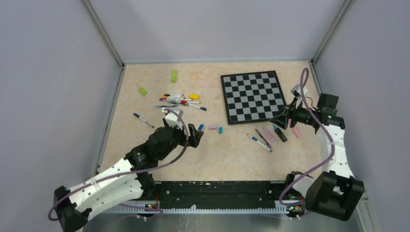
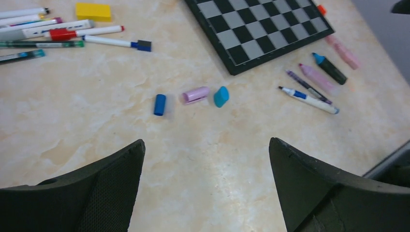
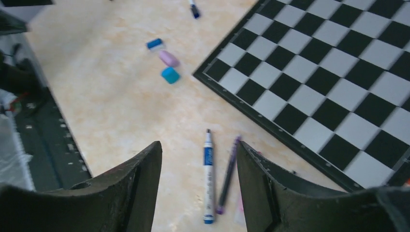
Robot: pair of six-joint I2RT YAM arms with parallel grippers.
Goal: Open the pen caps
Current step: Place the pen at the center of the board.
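**A:** What lies on the left side?

**B:** A lone pen (image 1: 143, 120) lies by itself on the table (image 1: 159, 166). Two green blocks (image 1: 143, 90) sit farther back. To their right is a pile of pens (image 1: 180, 100), with a yellow block (image 2: 93, 11) just beside it.

**A:** And the left gripper (image 2: 207, 145)?

**B:** It hovers just on the near side of that pile. Its jaws are spread wide and hold nothing.

**A:** Are there any caps nearby?

**B:** Three loose ones lie in a row on the bare table ahead of it. From the left they are a blue cap (image 2: 159, 104), a pink cap (image 2: 196, 94) and a teal cap (image 2: 221, 96). None of them sits on a pen.

**A:** What is further right?

**B:** The chessboard (image 1: 251, 96) lies flat. Near its front edge are a white-and-blue pen (image 3: 208, 186) and a purple pen (image 3: 227, 179), side by side. After them come a pink highlighter (image 1: 269, 135), a dark marker with a blue tip (image 1: 279, 133) and another pink pen (image 1: 296, 132).

**A:** And the right gripper (image 3: 198, 145)?

**B:** It hangs over the chessboard's near right corner. Its jaws are parted and empty, and the two thin pens lie on the table below them.
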